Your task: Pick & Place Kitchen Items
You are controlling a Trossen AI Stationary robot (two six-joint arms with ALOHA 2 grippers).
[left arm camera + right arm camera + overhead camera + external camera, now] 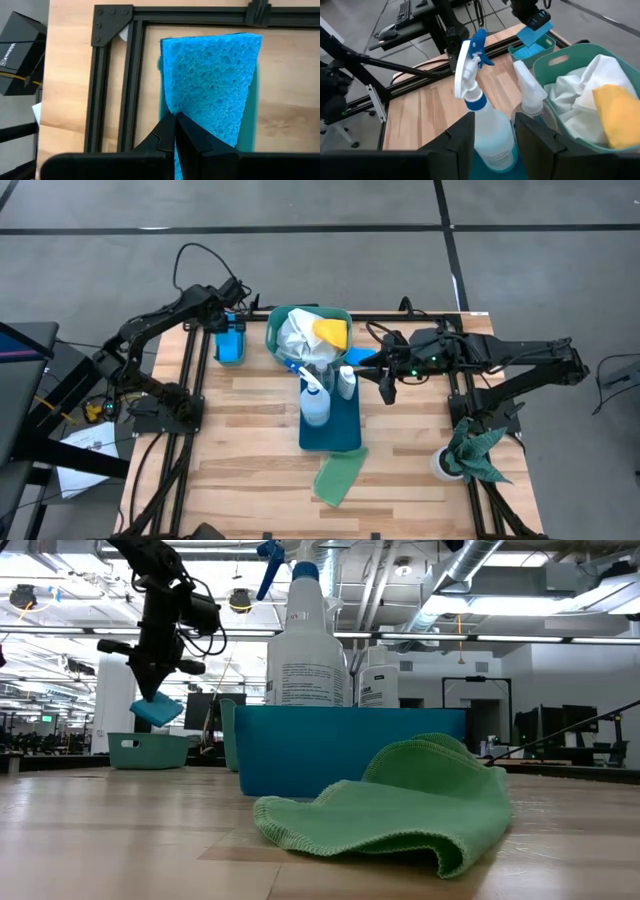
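Left gripper (172,131) is pinched tight on a blue sponge (212,80), hanging over the small teal bin (229,346) at the table's far-left corner. Looks like drop-off time, next it just needs to let go. Right gripper (492,131) sits part open to the right of the spray bottle (480,120).

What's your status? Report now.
Left gripper shut on blue sponge, above small bin. Right gripper part open beside spray bottle. Nothing blocking.

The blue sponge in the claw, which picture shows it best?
The left wrist view: the blue sponge fills it, pinched in the left claw. The low view and right wrist view show it small; the high view barely.
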